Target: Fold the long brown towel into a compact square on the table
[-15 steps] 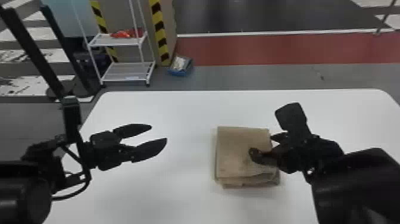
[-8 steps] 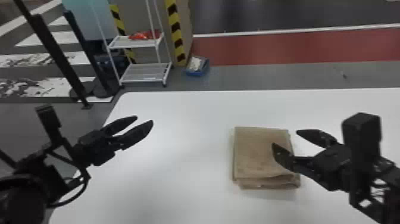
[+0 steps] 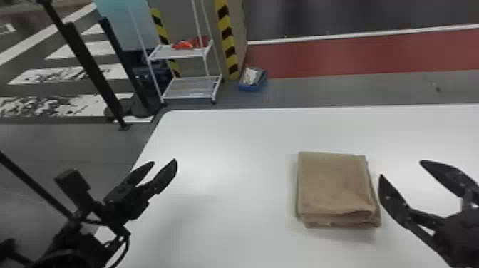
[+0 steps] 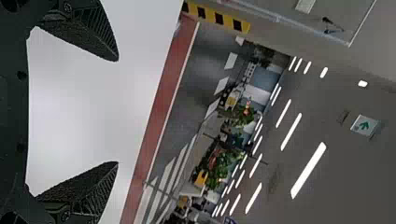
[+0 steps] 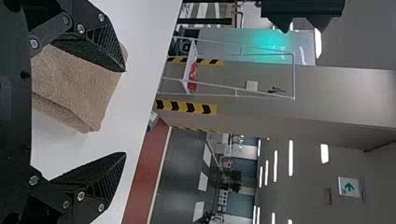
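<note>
The brown towel (image 3: 333,185) lies folded into a squarish stack right of centre in the head view, its layered edges facing the bottom of the frame. At the lower right, just beside it, the right gripper (image 3: 401,168) is released, fingers spread wide. The white table (image 3: 221,142) spreads around the towel. At the lower left, well apart from the towel, the left gripper (image 3: 164,162) is released too, fingers parted. A white rack (image 3: 187,53) stands at the upper left, a blue bin (image 3: 253,84) beside it on the floor.
</note>
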`<move>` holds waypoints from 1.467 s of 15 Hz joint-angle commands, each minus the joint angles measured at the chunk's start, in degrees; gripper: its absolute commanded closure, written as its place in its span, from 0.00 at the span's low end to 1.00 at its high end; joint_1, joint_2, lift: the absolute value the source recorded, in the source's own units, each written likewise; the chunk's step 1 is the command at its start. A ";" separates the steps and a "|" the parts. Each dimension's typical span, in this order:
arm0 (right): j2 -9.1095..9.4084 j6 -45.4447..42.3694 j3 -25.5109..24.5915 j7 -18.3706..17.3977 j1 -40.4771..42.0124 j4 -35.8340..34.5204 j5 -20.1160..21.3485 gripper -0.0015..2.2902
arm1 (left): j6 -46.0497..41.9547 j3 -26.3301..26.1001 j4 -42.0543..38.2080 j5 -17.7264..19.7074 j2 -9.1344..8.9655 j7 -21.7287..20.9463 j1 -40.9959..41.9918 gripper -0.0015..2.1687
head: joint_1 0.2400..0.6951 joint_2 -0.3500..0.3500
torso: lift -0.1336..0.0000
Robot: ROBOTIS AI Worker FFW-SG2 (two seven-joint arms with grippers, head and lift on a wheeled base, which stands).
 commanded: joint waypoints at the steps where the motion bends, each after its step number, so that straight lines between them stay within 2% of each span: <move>1: 0.05 -7.61 -0.01 -2.02 2.87 0.77 -0.19 0.13 | -8.82 -0.65 2.64 -3.28 -1.17 4.37 2.09 0.05 | 1.00 0.88 | 0.07; 2: 0.05 -8.31 -0.36 -2.64 3.84 0.94 -0.19 0.13 | -12.87 -1.61 3.61 -3.99 -1.44 7.80 3.23 0.05 | 1.00 0.90 | 0.07; 3: 0.05 -8.66 -0.36 -3.78 4.72 1.12 0.07 0.13 | -20.25 -2.76 4.66 -6.80 -1.52 10.44 4.37 0.05 | 1.00 0.92 | 0.07; 4: 0.05 -9.19 -0.45 -4.66 5.51 1.64 0.16 0.13 | -22.71 -3.19 4.84 -8.91 -1.79 10.79 5.17 0.05 | 1.00 0.94 | 0.07; 6: 0.05 -14.11 -0.27 -4.92 6.21 3.40 0.25 0.13 | -22.54 -3.46 2.81 -10.14 -2.40 9.91 7.63 0.05 | 1.00 0.96 | 0.07; 8: 0.05 -17.27 0.52 -4.92 6.30 4.54 0.25 0.13 | -24.29 -3.55 1.14 -11.02 -2.93 6.74 10.18 0.05 | 1.00 0.95 | 0.07; 9: 0.05 -18.68 1.13 -4.92 6.30 5.51 0.34 0.13 | -24.47 -3.99 -0.44 -11.28 -3.28 7.10 11.93 0.05 | 1.00 0.94 | 0.07; 12: 0.05 -19.91 2.72 -5.10 6.30 7.01 0.25 0.13 | -24.29 -7.77 -4.83 -12.77 -3.11 16.06 16.86 0.05 | 1.00 0.97 | 0.07; 17: 0.05 -19.56 4.65 -5.45 5.95 7.36 0.78 0.13 | -24.29 -8.38 -8.26 -12.95 -3.90 17.91 19.49 0.05 | 1.00 0.99 | 0.07; 20: 0.05 -18.68 4.74 -8.00 5.68 7.53 1.04 0.13 | -24.29 -8.47 -8.44 -13.21 -4.16 17.82 19.84 0.05 | 1.00 0.99 | 0.07; 22: 0.05 -18.15 4.74 -8.26 5.68 7.45 1.04 0.13 | -24.12 -8.73 -8.35 -13.21 -4.16 17.73 19.84 0.05 | 1.00 0.98 | 0.07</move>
